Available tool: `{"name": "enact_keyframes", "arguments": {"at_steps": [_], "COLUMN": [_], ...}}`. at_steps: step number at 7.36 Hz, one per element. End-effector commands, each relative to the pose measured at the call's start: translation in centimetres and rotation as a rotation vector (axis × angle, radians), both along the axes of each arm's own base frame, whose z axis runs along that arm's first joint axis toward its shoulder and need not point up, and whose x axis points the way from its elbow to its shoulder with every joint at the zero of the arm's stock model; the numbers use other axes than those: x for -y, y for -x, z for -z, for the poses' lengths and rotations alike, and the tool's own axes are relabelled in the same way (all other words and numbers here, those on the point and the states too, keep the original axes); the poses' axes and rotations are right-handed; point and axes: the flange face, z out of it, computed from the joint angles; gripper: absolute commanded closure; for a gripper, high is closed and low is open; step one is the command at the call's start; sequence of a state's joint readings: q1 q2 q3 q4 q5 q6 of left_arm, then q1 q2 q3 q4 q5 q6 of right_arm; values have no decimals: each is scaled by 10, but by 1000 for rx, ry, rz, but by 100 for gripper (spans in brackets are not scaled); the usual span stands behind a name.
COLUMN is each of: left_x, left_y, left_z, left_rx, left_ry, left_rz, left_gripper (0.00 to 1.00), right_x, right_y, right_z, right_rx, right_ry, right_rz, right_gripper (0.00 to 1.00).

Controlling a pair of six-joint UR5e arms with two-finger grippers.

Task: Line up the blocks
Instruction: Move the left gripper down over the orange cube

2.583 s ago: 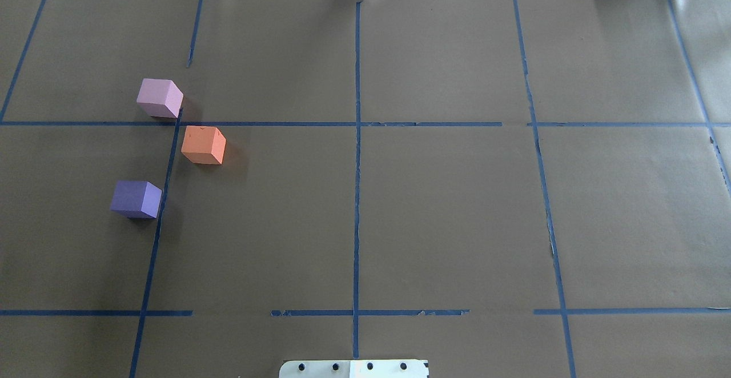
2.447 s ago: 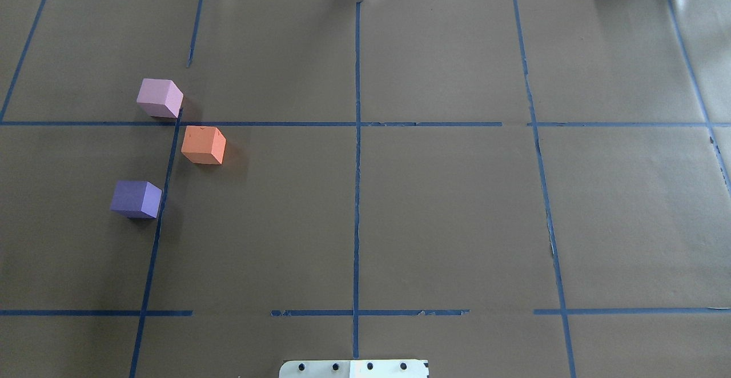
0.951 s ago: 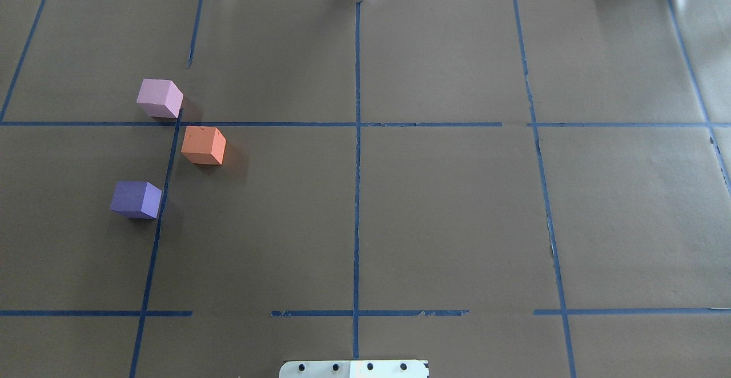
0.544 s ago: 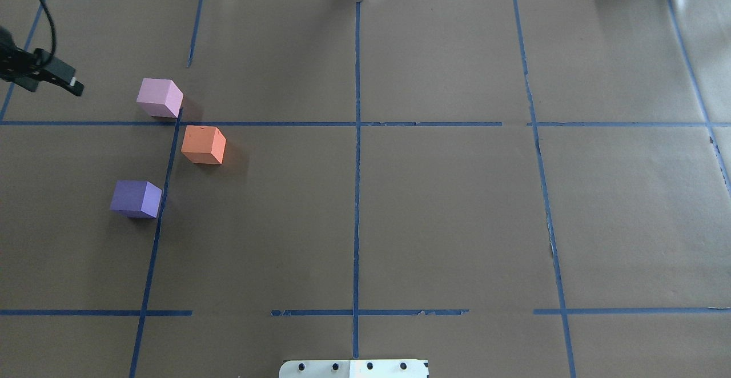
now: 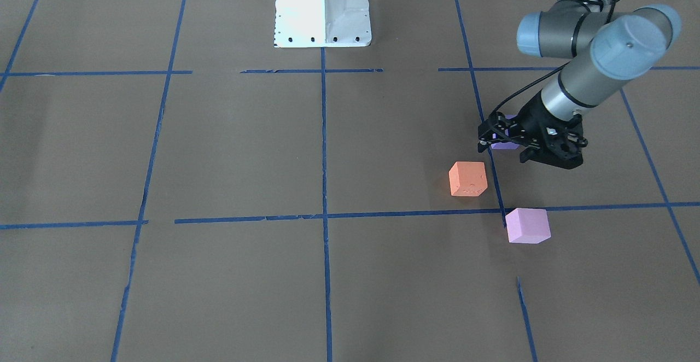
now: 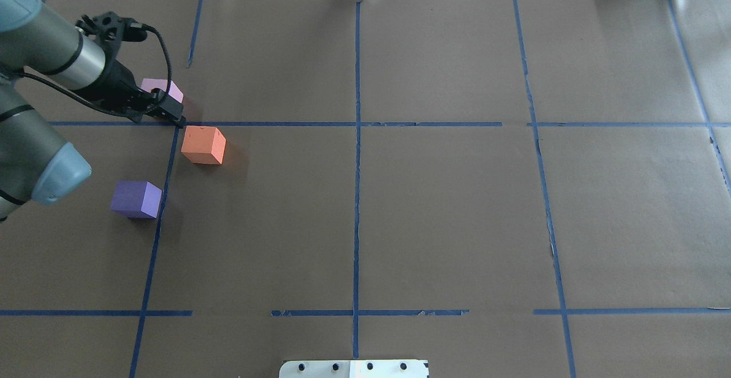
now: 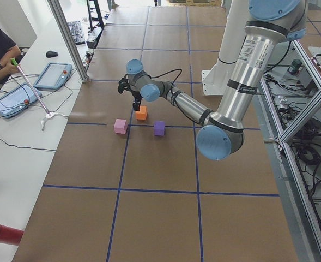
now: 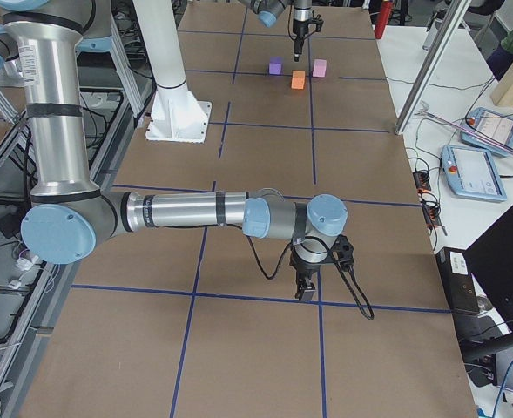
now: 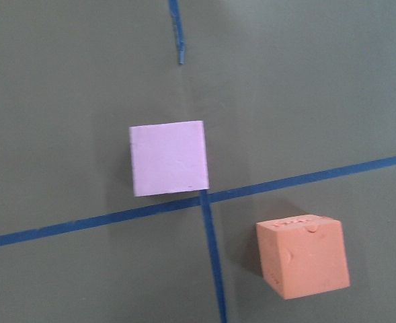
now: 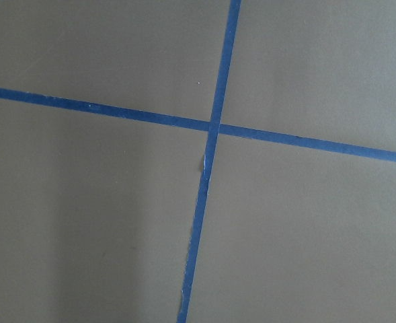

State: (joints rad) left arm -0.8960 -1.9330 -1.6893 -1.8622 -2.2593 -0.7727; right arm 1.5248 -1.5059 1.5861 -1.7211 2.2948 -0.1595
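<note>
Three cubes lie apart on the brown table, on my left side. The orange block (image 6: 203, 145) (image 5: 467, 179) (image 9: 302, 256) is in the middle. The dark purple block (image 6: 136, 199) is nearer my base, partly hidden behind the gripper in the front view (image 5: 506, 144). The light pink block (image 5: 526, 225) (image 9: 169, 158) is farthest, partly covered in the overhead view (image 6: 165, 85). My left gripper (image 6: 173, 116) (image 5: 485, 136) hangs above the table near the pink and orange blocks; it is open and holds nothing. My right gripper (image 8: 305, 292) is low over a tape crossing far from the blocks; I cannot tell whether it is open or shut.
Blue tape lines (image 6: 357, 138) divide the table into squares. The white robot base (image 5: 322, 6) stands at the near middle edge. A metal post (image 7: 67, 38) and a desk with tablets (image 7: 51, 75) stand past the table's far edge.
My left arm has come in from the left edge and moved right, to over the pink and orange blocks. The three blocks have not moved.
</note>
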Motion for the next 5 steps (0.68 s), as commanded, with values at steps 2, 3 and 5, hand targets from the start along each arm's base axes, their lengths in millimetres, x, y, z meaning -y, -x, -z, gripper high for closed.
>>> {"name": "enact_keyframes", "arguments": {"at_steps": [2, 3, 5], "left_x": [12, 15, 20], "left_y": [-40, -40, -46], "left_z": [-3, -7, -17], "left_rx": [43, 67, 103], "left_ry": [21, 52, 109], "left_rz": [18, 63, 79], "left_gripper": [2, 2, 1], "right_x": [0, 0, 0], "right_y": [0, 0, 0], "right_z": [0, 0, 0], "right_rx": [0, 0, 0], "right_ry": [0, 0, 0], "right_rz": [0, 0, 0], "right_gripper": [0, 0, 0]}}
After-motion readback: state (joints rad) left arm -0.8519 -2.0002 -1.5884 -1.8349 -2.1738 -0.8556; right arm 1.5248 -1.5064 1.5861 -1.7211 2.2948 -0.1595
